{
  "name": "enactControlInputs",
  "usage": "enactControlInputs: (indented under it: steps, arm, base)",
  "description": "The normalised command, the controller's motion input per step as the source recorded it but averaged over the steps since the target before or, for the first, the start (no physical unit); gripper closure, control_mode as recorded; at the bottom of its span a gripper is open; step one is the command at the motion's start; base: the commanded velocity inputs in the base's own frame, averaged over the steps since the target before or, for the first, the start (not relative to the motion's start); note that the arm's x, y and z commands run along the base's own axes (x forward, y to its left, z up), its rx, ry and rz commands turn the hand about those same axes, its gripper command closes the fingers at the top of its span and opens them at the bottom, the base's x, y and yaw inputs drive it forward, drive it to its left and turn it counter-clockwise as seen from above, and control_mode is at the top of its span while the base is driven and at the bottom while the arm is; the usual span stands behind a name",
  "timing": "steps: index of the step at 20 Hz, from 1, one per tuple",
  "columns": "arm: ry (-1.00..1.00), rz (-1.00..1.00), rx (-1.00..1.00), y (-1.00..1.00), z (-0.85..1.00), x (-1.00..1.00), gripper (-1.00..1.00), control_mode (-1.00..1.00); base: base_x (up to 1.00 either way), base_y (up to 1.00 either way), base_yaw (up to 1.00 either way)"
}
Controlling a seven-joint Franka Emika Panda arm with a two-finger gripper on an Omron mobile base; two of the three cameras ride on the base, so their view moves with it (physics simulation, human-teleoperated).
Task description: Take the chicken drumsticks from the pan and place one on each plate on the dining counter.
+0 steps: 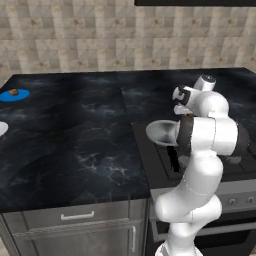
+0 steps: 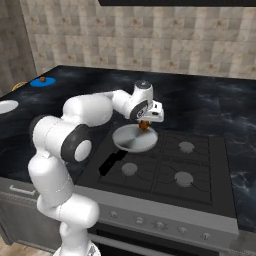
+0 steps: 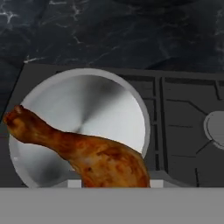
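From the left base view, the blue plate [image 1: 14,94] lies by the far left edge of the table [image 1: 75,140] and already carries a small brown drumstick [image 1: 14,92] — one half of the task looks done. A sliver of the white plate [image 1: 2,129] shows at the left edge, nearer than the blue one, and what shows of it is bare. The pan [image 1: 161,132] sits on the stove [image 1: 165,165] just right of the table's edge, partly behind the arm.

From the right base view, the hand [image 2: 144,124] hangs over the pan's [image 2: 134,138] far rim with a second drumstick [image 2: 144,125] at its tips, clear of the pan floor. I judge it lifted so it can travel to the white plate [image 2: 7,106], well off to the left. The blue plate [image 2: 42,81] with its piece lies beyond that, near the table's far left corner.

In the hand view, the second drumstick [image 3: 87,153] lies across the bottom, thick end down at the hand, thin bone end angled up to the left. The fingertips show on either side of it, with no open gap between them and the meat, and the meat seems gripped at its thick end. Behind it the pan [image 3: 109,100] is bare — nothing left inside.
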Motion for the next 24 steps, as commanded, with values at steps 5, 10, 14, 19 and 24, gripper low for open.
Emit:
enactControlInputs:
  steps: [5, 10, 14, 19, 24]
  arm:
    - [-0.34, -0.07, -0.01, 0.35, 0.18, -1.00, 1.00, -1.00]
    - [-0.14, 0.02, -0.06, 0.61, 0.40, -1.00, 1.00, -1.00]
    - [0.00, 0.17, -0.03, 0.36, 0.88, -1.00, 1.00, -1.00]
    - [0.00, 0.19, -0.02, 0.20, 0.65, -1.00, 1.00, -1.00]
    - [0.04, 0.09, -0.10, 0.44, 0.05, -1.00, 1.00, -1.00]
  base:
    - [0.00, 0.00, 0.00]
    - [0.00, 0.00, 0.00]
    - [0.00, 0.00, 0.00]
    - [0.00, 0.00, 0.00]
    - [0.00, 0.00, 0.00]
